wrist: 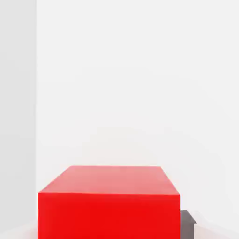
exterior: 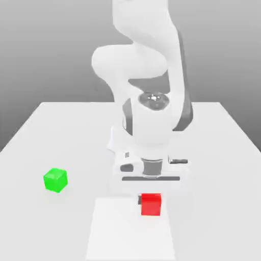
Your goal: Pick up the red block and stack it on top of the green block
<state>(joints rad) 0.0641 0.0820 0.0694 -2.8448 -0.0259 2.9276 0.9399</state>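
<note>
The red block [exterior: 151, 205] looks smooth and matt, the green block [exterior: 55, 180] at the exterior view's left smooth and faintly glossy, and the white arm [exterior: 148, 120] like smooth, softly shiny plastic

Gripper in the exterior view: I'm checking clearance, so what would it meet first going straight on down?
Probably the flat white rectangle under the smooth red cube at its jaws; how close is unclear.

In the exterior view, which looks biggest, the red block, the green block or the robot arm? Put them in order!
1. Robot arm
2. Red block and green block: too alike to rank
</note>
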